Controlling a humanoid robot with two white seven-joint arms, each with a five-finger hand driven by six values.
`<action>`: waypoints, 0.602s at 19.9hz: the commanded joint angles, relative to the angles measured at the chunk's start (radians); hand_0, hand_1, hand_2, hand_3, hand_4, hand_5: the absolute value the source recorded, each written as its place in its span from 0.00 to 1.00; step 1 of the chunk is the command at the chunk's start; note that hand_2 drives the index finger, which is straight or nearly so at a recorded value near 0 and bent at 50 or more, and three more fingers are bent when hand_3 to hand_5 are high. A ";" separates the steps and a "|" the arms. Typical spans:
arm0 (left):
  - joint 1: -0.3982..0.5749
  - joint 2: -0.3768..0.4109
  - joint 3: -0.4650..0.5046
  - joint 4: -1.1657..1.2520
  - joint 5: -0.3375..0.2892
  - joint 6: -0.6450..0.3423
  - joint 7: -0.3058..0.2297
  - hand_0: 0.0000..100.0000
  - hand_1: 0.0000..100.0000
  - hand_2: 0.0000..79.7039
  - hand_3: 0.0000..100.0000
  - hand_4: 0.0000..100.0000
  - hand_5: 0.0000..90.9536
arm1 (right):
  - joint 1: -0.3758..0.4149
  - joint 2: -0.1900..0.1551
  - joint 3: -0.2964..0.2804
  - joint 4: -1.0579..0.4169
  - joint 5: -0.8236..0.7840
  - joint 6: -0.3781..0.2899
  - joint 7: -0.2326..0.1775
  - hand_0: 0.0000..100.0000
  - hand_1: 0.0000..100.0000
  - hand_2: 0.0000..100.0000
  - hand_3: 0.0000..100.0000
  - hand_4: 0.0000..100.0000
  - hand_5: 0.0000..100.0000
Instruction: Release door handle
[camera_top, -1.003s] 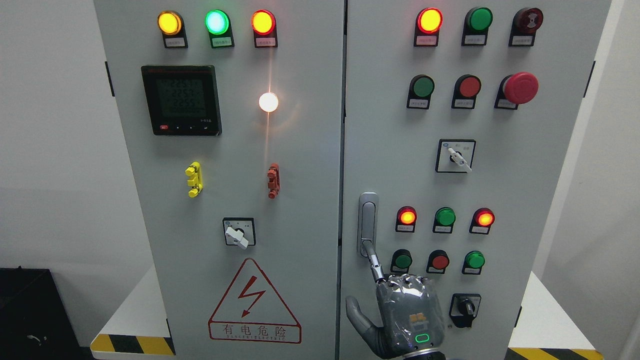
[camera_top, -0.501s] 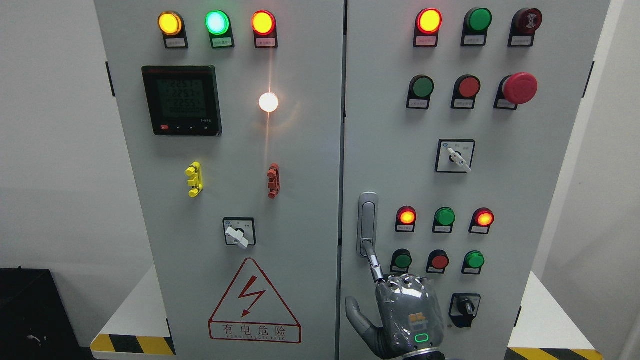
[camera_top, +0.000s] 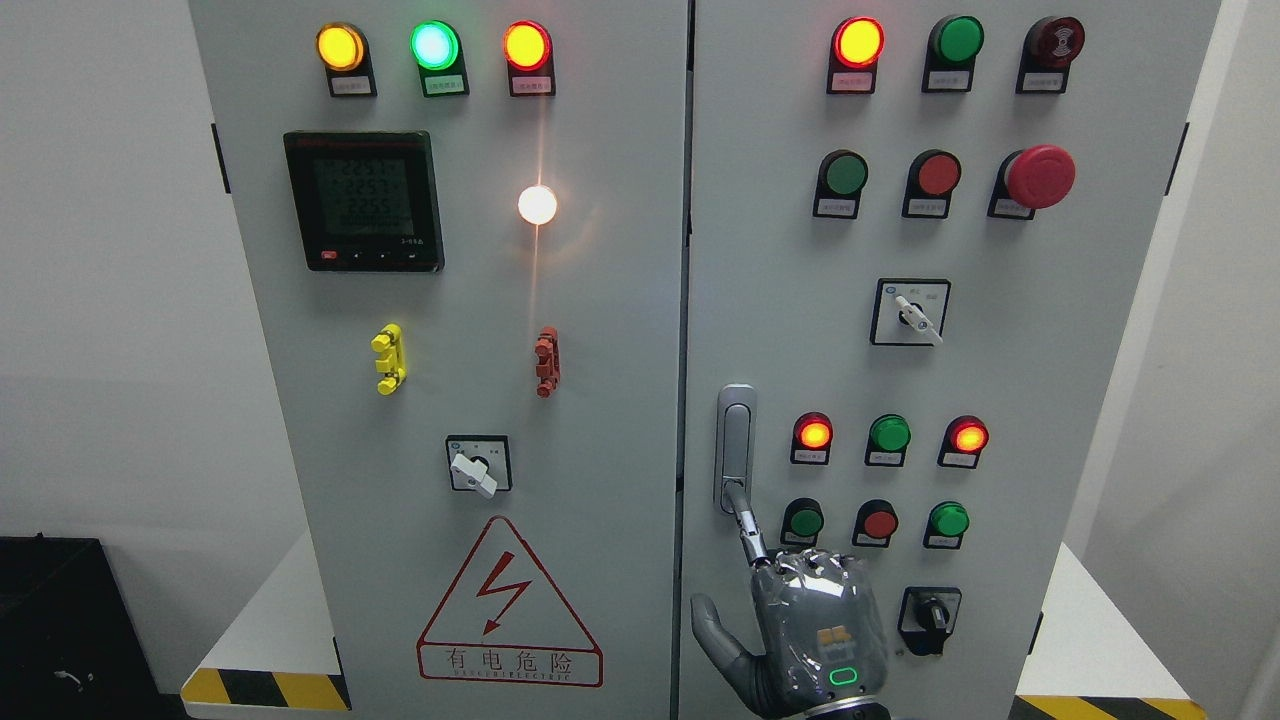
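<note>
A silver door handle (camera_top: 736, 440) stands upright on the left edge of the right cabinet door (camera_top: 1000, 380). My right hand (camera_top: 815, 630) comes up from the bottom edge just below it, back of the hand facing me. Its index finger (camera_top: 748, 525) is stretched up and its tip touches the handle's lower end. The other fingers are curled into the palm, and the thumb sticks out to the left. Nothing is clasped in the hand. The left hand does not show.
Lit indicator lamps, push buttons, a red mushroom stop button (camera_top: 1040, 176) and rotary switches (camera_top: 930, 612) crowd the right door around my hand. The left door (camera_top: 450, 500) carries a meter, lamps and a red warning triangle. Striped table edges flank the cabinet.
</note>
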 joint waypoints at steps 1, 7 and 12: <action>0.017 0.000 0.000 0.000 0.001 0.000 0.000 0.12 0.56 0.00 0.00 0.00 0.00 | 0.002 0.000 0.000 0.008 0.000 0.001 0.001 0.42 0.20 0.10 1.00 1.00 1.00; 0.017 0.000 0.000 0.000 -0.001 0.000 0.000 0.12 0.56 0.00 0.00 0.00 0.00 | 0.003 0.000 0.000 0.009 0.000 0.001 0.014 0.42 0.20 0.11 1.00 1.00 1.00; 0.017 0.000 0.000 0.000 -0.001 0.000 0.000 0.12 0.56 0.00 0.00 0.00 0.00 | 0.005 0.000 0.000 0.008 0.000 0.001 0.016 0.42 0.20 0.11 1.00 1.00 1.00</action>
